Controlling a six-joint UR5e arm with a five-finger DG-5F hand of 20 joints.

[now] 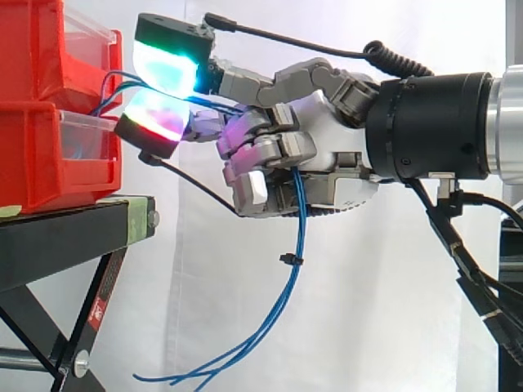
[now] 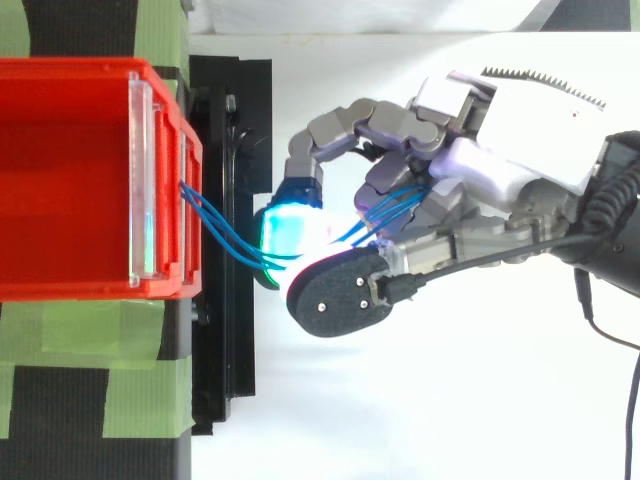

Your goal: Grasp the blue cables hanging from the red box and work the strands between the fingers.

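The hand (image 1: 323, 122) comes in from the right and is clenched on the blue cables (image 1: 298, 220): the lower fingers are curled over the strands and press them against the palm. 2 long fingers reach forward, and their glowing pads (image 1: 163, 69) stand one above the other, just beside the bin fronts, with the strands passing between them. In the top view the dark back of 1 fingertip (image 2: 340, 295) covers part of the strands, so I cannot count them surely; there seem to be 3 or 4. Below the palm the cables hang free and curl at their loose ends. Toward the left they run, a little slack, to the front of the 2 stacked red bins (image 1: 41, 131). The bins rest on the black stand (image 1: 57, 237), which carries strips of green tape (image 2: 90, 330). Behind all is the white curtain (image 1: 245, 327).
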